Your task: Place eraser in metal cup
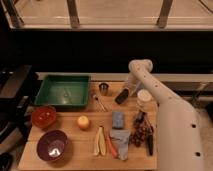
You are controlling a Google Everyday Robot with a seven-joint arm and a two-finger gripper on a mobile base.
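The black eraser [121, 96] hangs tilted just above the wooden table, its upper end in my gripper [126, 90]. The gripper is shut on it. The small metal cup [103, 88] stands upright at the back of the table, a short way left of the eraser and apart from it. My white arm [165, 115] reaches in from the right and bends down to the eraser.
A green tray [62, 92] sits left of the cup, with cutlery [99, 102] in front of the cup. A white round container [144, 97] stands right of the eraser. A blue-grey block [118, 119], grapes [140, 132], orange [83, 122], red bowl [43, 116] and purple bowl [52, 145] lie nearer.
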